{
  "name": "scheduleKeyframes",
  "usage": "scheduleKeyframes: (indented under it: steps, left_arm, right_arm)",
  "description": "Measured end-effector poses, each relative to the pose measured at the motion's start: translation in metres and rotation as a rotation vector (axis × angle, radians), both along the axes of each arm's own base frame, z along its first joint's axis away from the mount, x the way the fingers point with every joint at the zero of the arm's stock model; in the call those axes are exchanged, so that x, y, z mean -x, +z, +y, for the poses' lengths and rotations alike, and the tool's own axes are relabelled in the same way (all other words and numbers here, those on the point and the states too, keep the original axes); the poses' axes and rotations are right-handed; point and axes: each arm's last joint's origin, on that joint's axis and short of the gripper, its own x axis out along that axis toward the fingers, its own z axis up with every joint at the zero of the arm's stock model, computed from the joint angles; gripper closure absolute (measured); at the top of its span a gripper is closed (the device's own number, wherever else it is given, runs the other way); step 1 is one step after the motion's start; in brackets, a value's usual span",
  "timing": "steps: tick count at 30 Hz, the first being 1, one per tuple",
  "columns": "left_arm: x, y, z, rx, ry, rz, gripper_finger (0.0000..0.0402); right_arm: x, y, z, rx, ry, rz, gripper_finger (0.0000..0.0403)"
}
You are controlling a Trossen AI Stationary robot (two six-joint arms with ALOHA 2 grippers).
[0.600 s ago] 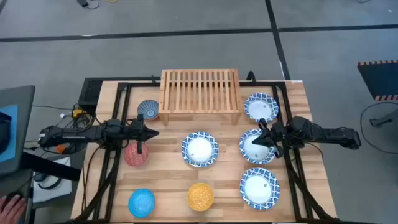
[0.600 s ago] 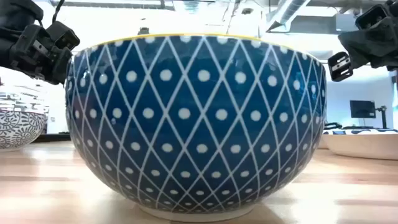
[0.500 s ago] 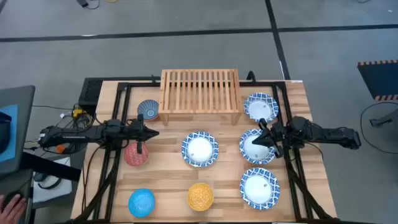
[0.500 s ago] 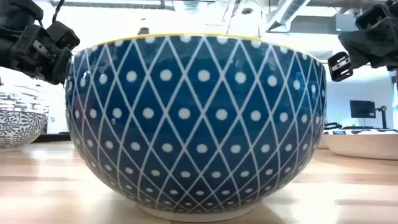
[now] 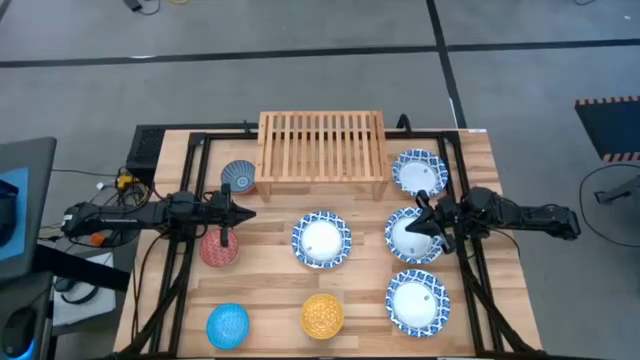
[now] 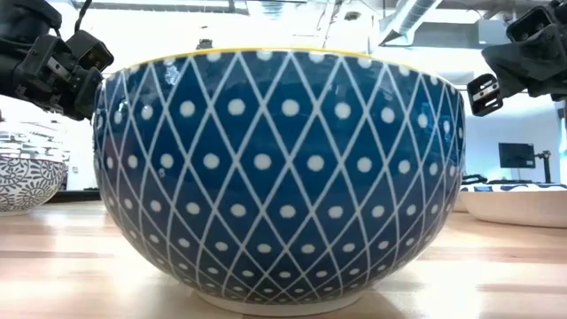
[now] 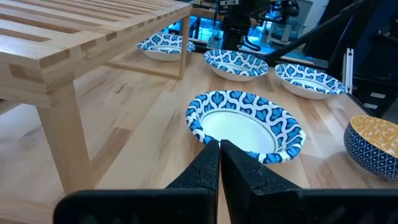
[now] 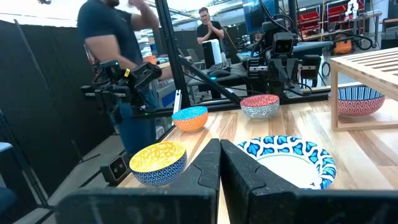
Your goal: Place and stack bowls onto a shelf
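Note:
Seen from above, the light-wood shelf stands at the far middle of the table. Three white blue-rimmed bowls sit in a column on the right, and a fourth sits at the centre. The grey-blue bowl rests beside the shelf's left leg. The red bowl, the bright blue bowl and the yellow bowl lie nearer. My left gripper is shut above the red bowl, pointing at the centre bowl. My right gripper is shut over the middle right bowl.
The yellow bowl has a dark blue patterned outside and fills the low view. People stand beyond the table's left side. Bare planks lie between the shelf and the centre bowl.

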Motion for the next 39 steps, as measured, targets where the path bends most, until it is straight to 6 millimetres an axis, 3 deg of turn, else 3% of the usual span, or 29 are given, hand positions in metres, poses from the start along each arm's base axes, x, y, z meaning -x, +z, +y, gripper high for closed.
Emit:
scheduleKeyframes:
  steps: [34,39]
  left_arm:
    - [0.0000,0.0000,0.0000,-0.002,0.000,0.000,0.0401]
    - [0.0000,0.0004,0.0005,-0.196,-0.008,0.021,0.0401]
  right_arm:
    - [0.0000,0.0000,0.0000,0.000,0.000,0.000,0.0368]
    - [0.0000,0.0000,0.0000,0.000,0.000,0.000,0.0368]
